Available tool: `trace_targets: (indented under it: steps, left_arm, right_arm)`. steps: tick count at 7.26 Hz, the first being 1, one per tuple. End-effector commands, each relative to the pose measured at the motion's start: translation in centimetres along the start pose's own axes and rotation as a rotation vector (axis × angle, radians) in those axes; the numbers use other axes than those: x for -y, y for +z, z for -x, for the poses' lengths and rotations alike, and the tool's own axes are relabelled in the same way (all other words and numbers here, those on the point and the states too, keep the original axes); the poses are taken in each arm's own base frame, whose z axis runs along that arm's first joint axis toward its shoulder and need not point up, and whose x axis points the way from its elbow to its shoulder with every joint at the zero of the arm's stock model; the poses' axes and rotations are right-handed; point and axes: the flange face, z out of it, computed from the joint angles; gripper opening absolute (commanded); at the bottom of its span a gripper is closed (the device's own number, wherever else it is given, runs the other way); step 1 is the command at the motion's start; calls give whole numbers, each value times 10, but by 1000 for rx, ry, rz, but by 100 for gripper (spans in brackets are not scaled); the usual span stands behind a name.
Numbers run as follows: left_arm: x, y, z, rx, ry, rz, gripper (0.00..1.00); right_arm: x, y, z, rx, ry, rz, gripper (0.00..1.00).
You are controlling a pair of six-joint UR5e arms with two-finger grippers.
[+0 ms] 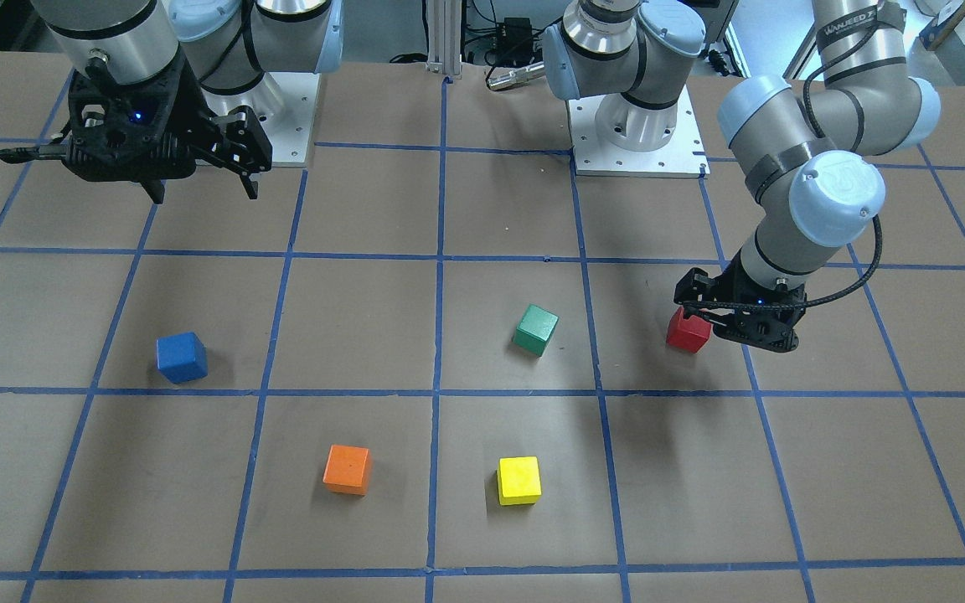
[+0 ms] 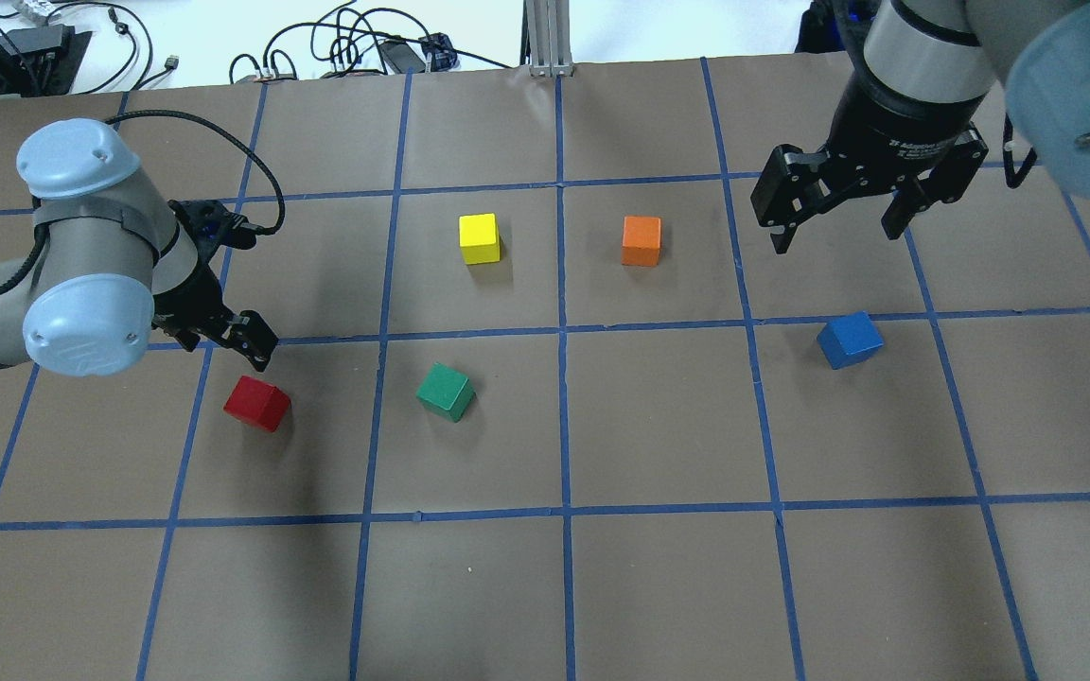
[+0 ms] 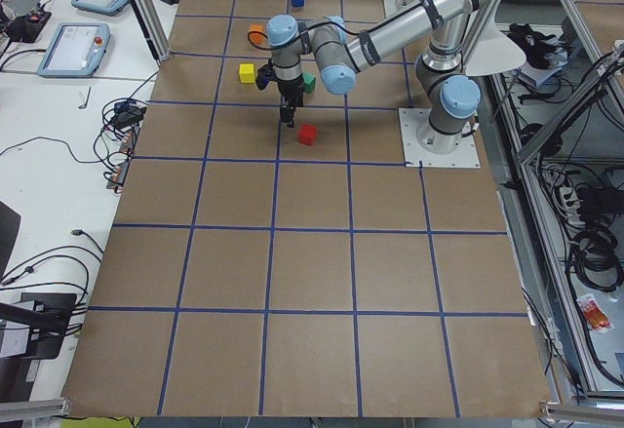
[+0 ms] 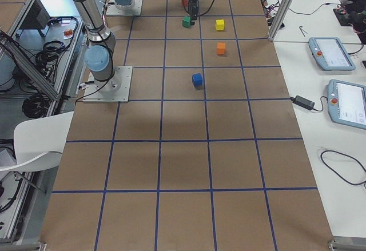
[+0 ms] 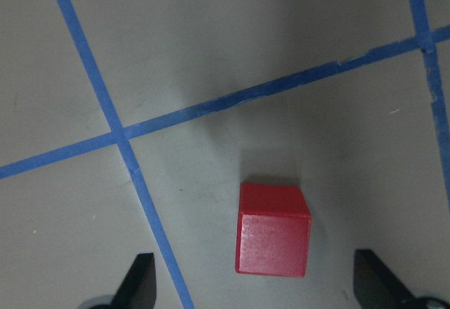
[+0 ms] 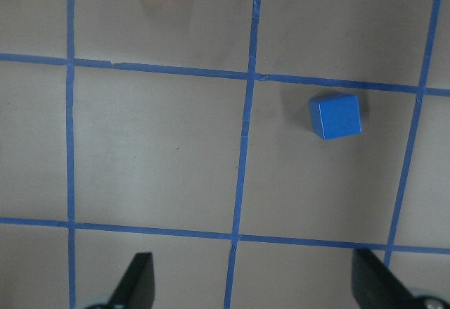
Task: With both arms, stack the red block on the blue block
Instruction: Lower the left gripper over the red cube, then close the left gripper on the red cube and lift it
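On the table's (image 2: 602,567) left half: red block (image 5: 273,229), resting flat and untouched. It lay under the left gripper (image 5: 256,274), about centred between the two fingers and a shade ahead of their tips, its faces nearly square to them. Left jaws were apart and empty.

On the right half: blue block (image 2: 849,340), well apart from the red, off-centre beneath the raised right gripper (image 2: 835,232), which was likewise spread and empty.

Arm nearer the red: left. Next move, as judged: a short straight descent, then closing.
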Motion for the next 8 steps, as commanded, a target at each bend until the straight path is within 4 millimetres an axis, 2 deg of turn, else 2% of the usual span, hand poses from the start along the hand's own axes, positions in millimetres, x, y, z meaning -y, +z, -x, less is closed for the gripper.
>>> trace_targets:
  steps: [1, 3, 5, 6, 7, 8]
  left_arm:
    - [-9, 36, -11, -48, 0, 26, 100]
    - [-16, 54, 2, -53, -27, 23, 100]
    - [-13, 65, 2, -69, -45, 42, 99]
    - [-13, 66, 2, -69, -41, 44, 57]
    - [-13, 65, 2, -67, -41, 45, 22]
    - [-10, 62, 1, -62, -38, 37, 10]
  right_arm:
    - [0, 1, 0, -3, 0, 2, 100]
    - [0, 0, 0, -1, 0, 1, 100]
    - [0, 1, 0, -1, 0, 2, 100]
    - [0, 1, 0, -1, 0, 2, 100]
    - [0, 0, 0, -1, 0, 1, 100]
    - [0, 1, 0, -1, 0, 2, 100]
